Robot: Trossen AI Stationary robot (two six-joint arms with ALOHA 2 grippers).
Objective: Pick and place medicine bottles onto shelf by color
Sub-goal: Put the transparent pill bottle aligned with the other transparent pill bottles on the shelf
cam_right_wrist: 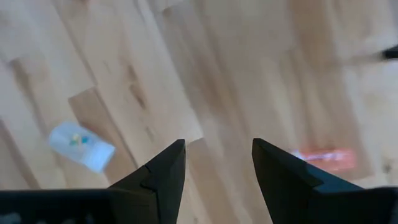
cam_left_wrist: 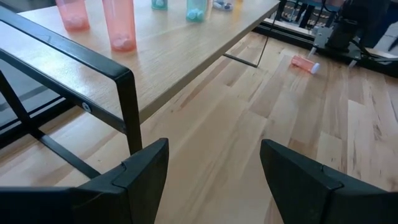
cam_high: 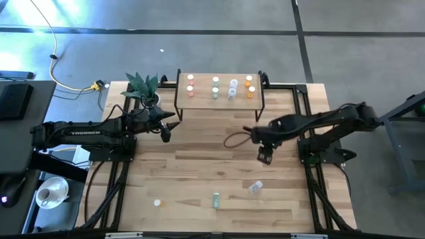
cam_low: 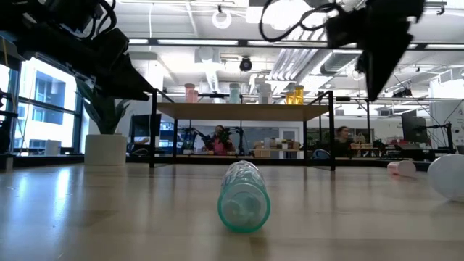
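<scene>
There's a potted plant [cam_high: 143, 85] at the desk's [cam_high: 199, 166] far left corner, a yellow cable [cam_high: 66, 83] on the floor, people sitting way back.

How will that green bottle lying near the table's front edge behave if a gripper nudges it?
The green bottle lies on its side and is round, so it will probably roll. It looks see-through, with just some pale pieces inside, so likely light and easily knocked away. Its smooth wall may slip between fingers.

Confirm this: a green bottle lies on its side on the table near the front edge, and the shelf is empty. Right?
Not quite. The green bottle does lie on its side on the table, but the shelf is not empty: the high view shows several bottles standing on it.
</scene>
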